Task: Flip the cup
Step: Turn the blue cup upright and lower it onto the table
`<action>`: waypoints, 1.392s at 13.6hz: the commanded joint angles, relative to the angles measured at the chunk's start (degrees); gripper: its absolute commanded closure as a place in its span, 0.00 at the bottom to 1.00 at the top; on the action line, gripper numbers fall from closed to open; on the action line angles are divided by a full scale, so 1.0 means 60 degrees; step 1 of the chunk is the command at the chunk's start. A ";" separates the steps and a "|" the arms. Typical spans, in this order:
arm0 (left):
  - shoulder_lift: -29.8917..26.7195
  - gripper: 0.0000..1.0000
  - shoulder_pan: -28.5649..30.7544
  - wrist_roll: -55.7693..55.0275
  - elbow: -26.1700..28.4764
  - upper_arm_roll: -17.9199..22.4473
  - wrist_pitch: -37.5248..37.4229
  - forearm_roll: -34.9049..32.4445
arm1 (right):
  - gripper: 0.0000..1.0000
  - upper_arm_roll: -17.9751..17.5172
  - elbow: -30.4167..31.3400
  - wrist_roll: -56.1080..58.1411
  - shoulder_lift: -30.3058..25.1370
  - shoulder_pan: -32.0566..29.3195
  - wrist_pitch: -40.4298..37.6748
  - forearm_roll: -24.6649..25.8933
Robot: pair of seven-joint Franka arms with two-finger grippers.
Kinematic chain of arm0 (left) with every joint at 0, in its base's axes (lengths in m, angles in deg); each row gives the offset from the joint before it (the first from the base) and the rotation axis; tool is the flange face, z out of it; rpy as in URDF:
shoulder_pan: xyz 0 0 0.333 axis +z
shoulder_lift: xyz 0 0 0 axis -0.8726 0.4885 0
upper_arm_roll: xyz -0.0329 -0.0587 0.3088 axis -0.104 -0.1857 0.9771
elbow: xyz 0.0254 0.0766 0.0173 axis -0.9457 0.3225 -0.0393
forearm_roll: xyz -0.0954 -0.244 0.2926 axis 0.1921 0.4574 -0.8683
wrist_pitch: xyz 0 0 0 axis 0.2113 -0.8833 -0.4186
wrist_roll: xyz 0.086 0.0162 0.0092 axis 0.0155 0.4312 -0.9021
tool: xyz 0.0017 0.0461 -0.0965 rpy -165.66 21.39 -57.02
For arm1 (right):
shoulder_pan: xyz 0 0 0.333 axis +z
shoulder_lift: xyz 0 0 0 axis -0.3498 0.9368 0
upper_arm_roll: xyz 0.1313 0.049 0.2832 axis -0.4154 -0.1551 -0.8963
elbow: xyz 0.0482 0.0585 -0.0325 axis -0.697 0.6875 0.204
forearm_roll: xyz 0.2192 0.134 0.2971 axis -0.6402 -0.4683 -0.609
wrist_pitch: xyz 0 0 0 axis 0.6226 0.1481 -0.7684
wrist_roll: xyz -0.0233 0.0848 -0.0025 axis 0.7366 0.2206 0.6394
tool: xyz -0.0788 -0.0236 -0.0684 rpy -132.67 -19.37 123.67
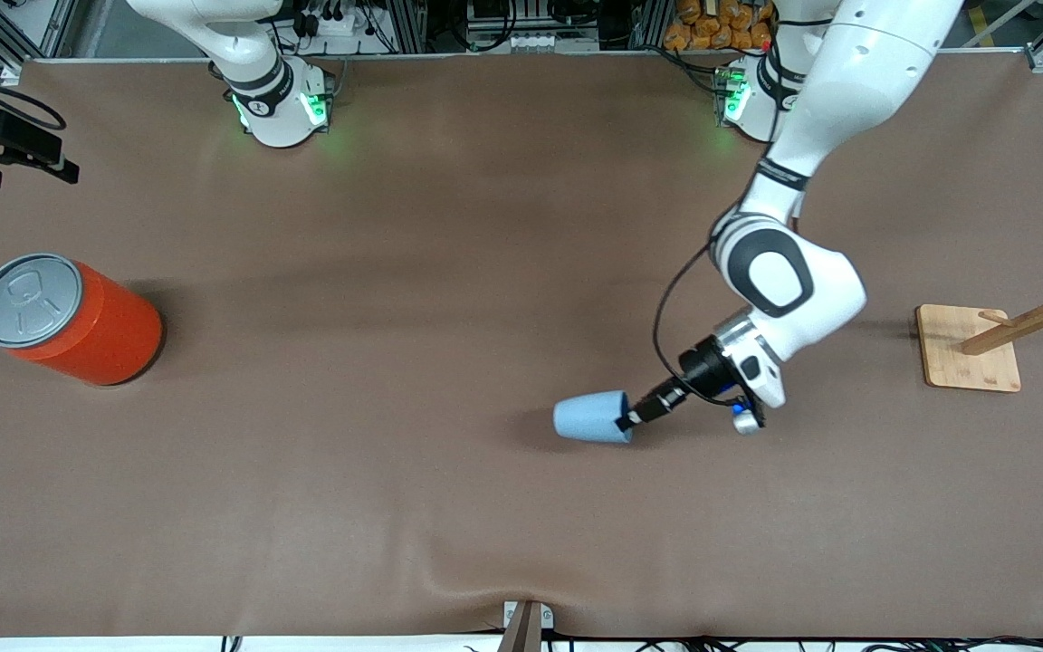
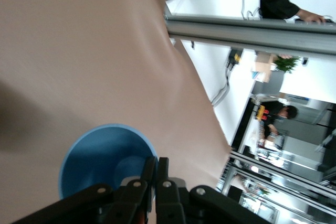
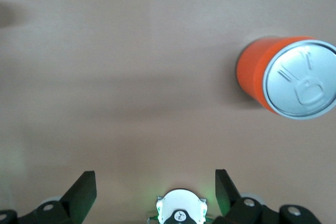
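Observation:
The light-blue cup (image 1: pixel 589 417) is on its side low over the brown table, its mouth turned toward the left arm's end. I cannot tell whether it touches the cloth. My left gripper (image 1: pixel 627 421) is shut on the cup's rim. In the left wrist view the cup (image 2: pixel 100 161) shows its dark blue inside, and the left gripper (image 2: pixel 156 169) pinches the rim with one finger inside and one outside. My right gripper (image 3: pixel 155 182) is open and empty, high above its own base, and waits at the left edge of the front view.
A large orange can (image 1: pixel 69 317) with a grey lid stands at the right arm's end; it also shows in the right wrist view (image 3: pixel 283 77). A wooden rack (image 1: pixel 1001 335) on a square base stands at the left arm's end. My black right gripper (image 1: pixel 5 145) juts in above the can.

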State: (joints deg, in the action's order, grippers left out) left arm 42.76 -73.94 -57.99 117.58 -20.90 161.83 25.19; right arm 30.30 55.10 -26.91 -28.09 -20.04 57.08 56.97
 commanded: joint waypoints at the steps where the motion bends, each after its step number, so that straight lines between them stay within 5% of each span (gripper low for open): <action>1: -0.0260 1.00 0.0641 -0.0782 0.0134 -0.0078 -0.0125 -0.1458 | 0.00 -0.0731 -0.0065 -0.0448 -0.0100 -0.0435 -0.0107 0.0627; 5: -0.0245 1.00 0.1929 -0.1424 0.0251 -0.0049 -0.1542 -0.3594 | 0.00 -0.0762 -0.0036 -0.0287 -0.0027 -0.0614 0.0184 0.0686; 8: -0.0522 1.00 0.2795 -0.3107 0.0223 -0.0035 -0.2599 -0.7470 | 0.00 -0.0777 0.0008 -0.0039 -0.0012 -0.0570 0.0595 0.0686; 12: -0.1108 1.00 0.2724 -0.6445 0.0237 -0.0136 -0.3259 -1.2541 | 0.00 -0.0762 -0.0035 -0.0038 0.0047 -0.0732 0.1091 0.0716; 17: -0.1256 1.00 0.2021 -0.9626 0.0588 -0.0210 -0.3305 -1.6161 | 0.00 -0.0660 0.0096 0.0864 0.0105 -0.1169 0.0771 0.0511; 19: -0.1168 1.00 0.1904 -1.0375 0.0734 -0.0269 -0.3247 -1.6638 | 0.00 -0.0674 0.0067 0.1484 0.0383 -0.1303 0.0990 0.0160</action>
State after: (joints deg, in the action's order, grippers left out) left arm 36.60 -62.24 -116.52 120.16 -22.39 141.77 -71.27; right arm 26.82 55.77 -21.38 -27.12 -26.51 61.94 59.64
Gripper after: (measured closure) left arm 0.960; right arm 0.000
